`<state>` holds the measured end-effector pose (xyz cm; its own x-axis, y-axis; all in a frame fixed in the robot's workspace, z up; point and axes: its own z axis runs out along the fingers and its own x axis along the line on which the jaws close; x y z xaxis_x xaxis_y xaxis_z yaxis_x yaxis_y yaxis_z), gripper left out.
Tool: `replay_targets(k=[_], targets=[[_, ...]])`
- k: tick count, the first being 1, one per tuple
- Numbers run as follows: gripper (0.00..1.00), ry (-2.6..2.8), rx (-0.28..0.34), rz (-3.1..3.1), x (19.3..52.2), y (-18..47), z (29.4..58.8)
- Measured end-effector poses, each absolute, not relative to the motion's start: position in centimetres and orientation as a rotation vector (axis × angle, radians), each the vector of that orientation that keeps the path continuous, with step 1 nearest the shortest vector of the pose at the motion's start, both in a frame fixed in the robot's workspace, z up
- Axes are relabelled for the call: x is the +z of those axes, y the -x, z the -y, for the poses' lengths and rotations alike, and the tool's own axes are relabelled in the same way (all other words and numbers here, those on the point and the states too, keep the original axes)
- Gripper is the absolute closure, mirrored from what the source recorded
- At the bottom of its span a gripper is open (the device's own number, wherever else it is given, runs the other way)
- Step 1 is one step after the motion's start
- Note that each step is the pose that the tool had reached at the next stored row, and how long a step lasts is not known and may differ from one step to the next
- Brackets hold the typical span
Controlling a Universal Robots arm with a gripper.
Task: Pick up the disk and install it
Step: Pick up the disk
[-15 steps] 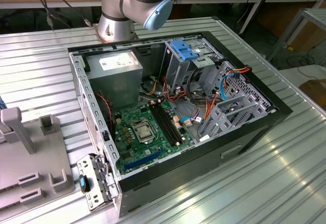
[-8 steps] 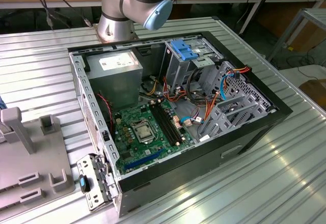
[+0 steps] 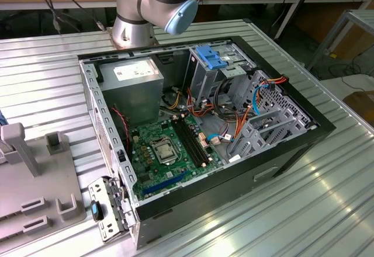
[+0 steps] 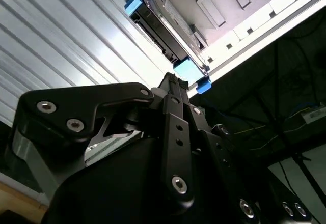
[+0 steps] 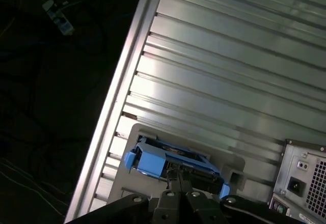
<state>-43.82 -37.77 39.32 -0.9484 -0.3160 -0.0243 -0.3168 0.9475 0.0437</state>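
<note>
The disk (image 5: 162, 162) is a grey drive in a bright blue carrier frame. It stands on edge in a pale grey holder (image 5: 133, 132) close to the edge of the ribbed metal table. In the second wrist view the disk (image 4: 162, 26) shows its long side, with blue corners at both ends. My gripper (image 5: 174, 181) is black and hovers well above the disk, over the middle of the blue frame. The gripper (image 4: 173, 81) tip is still high above the blue carrier, and does not touch it.
An open computer case (image 3: 292, 146) lies on the table with motherboard, cables, a silver power supply (image 3: 131, 84) and a blue-tabbed drive cage (image 3: 211, 55). A grey fixture plate (image 3: 35, 175) lies at the exterior view's left. The table edge (image 5: 117, 107) drops to a dark floor.
</note>
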Motion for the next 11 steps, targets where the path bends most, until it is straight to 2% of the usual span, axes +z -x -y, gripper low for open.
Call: replay_targets(k=[11], targets=[[0.89,0.696,0.072,-3.048,39.31,43.91,37.77]])
